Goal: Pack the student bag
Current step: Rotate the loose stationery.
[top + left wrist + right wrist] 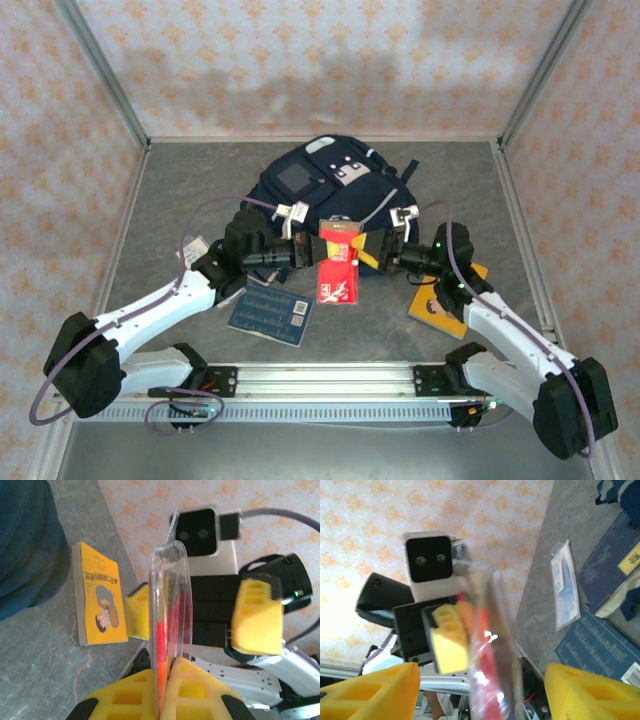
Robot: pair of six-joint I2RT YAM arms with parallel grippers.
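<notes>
Two arms reach in from the near edge and meet over the middle of the bench (170,200); between them a red blister pack (338,262) is held up, its long side running toward me. The left pincer (306,250) is clamped narrow on one edge of that pack, its yellow pads (190,690) pressed flat against the clear plastic from both sides. The right pincer (372,252) stands wide on the opposite side; one of its fingers is just beside the pack, the other well apart from it, and it grips nothing.

The student bag (320,180) lies just behind the pack, toward the back of the bench; it is navy with white trim, and its grey square patch (296,178) faces up. A dark blue book (270,315) lies flat on the near side, below the left arm; a small clear packet (565,585) rests on the bench just beside it. A yellow book (452,300) lies on the right, partly under the right arm; its cover carries a cartoon figure, and it sits near the bag without touching it.
</notes>
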